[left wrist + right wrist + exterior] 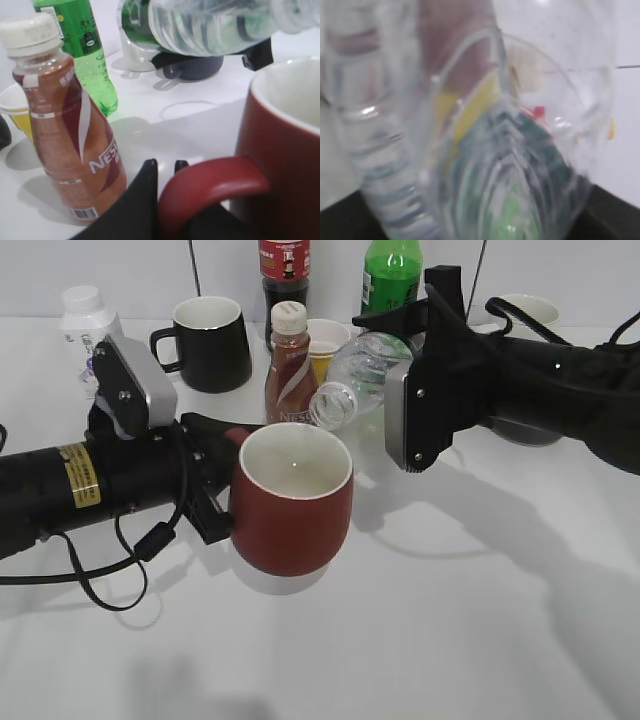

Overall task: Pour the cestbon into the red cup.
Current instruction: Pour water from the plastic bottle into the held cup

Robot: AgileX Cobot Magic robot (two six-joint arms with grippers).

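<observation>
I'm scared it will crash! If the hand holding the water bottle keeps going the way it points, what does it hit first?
Probably the brown Nescafe bottle. The right gripper points left with the cestbon tilted, its mouth just beside that bottle and above the red cup. Depth is hard to judge, so it might slip past in front.

Wide open white table (420,640) in front of the squat dark red ceramic cup (291,502), and to its right, nothing standing there, easy passage. Behind the cup it's crowded: the brown Nescafe bottle with the cream cap (290,365) stands just behind its rim, the tilted clear plastic water bottle (362,375) hangs above and beside that, and a black mug (211,342), a small yellow-filled paper cup (325,344) and a tall green soda bottle (391,275) close off the back. The cup's left side is blocked by the left claw (215,485) at the handle.
</observation>
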